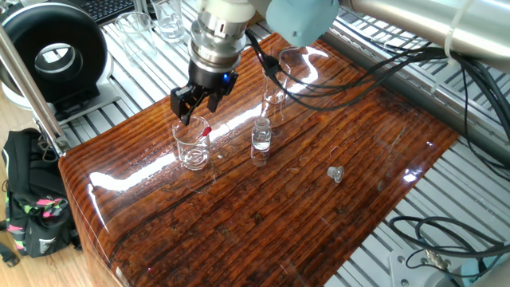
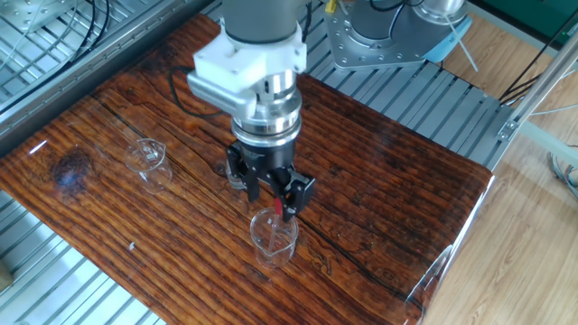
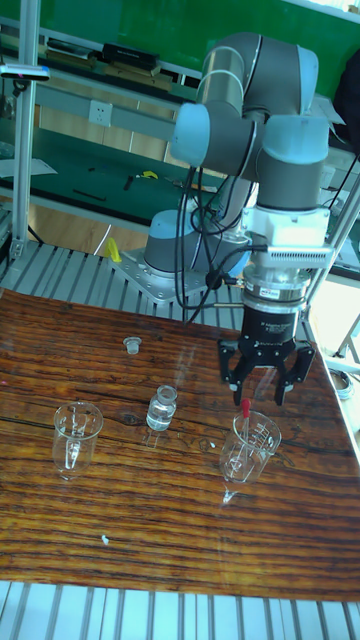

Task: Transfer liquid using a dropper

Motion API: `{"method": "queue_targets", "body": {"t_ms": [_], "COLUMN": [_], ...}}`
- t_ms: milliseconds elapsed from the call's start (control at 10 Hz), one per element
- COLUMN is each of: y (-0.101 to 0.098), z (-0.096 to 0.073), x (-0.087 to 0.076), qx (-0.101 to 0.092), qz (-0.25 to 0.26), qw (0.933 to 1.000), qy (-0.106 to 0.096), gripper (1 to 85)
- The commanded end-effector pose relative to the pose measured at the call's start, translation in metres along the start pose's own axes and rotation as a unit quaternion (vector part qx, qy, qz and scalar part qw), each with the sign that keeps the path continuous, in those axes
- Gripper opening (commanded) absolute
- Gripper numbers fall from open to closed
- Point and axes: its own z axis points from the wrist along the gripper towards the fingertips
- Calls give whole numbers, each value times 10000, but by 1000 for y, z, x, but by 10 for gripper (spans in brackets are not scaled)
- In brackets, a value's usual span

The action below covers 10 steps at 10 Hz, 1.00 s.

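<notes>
While my end effector (image 3: 265,383) hangs just above the small beaker (image 3: 250,441), its fingers are spread apart and grip nothing. The dropper (image 3: 241,430) stands tilted inside that beaker, its red bulb (image 1: 206,131) poking up over the rim below my fingertips, apart from them. A small clear vial (image 1: 260,136) sits just beside the beaker on the wooden table (image 1: 319,215). A second beaker (image 2: 148,161) stands well apart.
</notes>
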Motion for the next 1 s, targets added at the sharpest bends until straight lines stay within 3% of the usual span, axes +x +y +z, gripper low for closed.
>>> {"method": "queue_targets", "body": {"t_ms": [0,100,300,400,500,600,900], "y": [-19,-44,-79,-83,-94,-107,-113], "z": [-24,-30,-43,-46,-50,-51,-48], "x": [-21,-27,-33,-33,-26,-26,-29], "qx": [90,472,1000,946,982,1061,1085], "qz": [-84,-153,-299,-438,-631,-784,-713], "qw": [9998,9986,9944,9945,9930,9909,9912], "qy": [-165,-186,-180,-83,164,273,267], "gripper": [243,20,17,20,20,20,20]}}
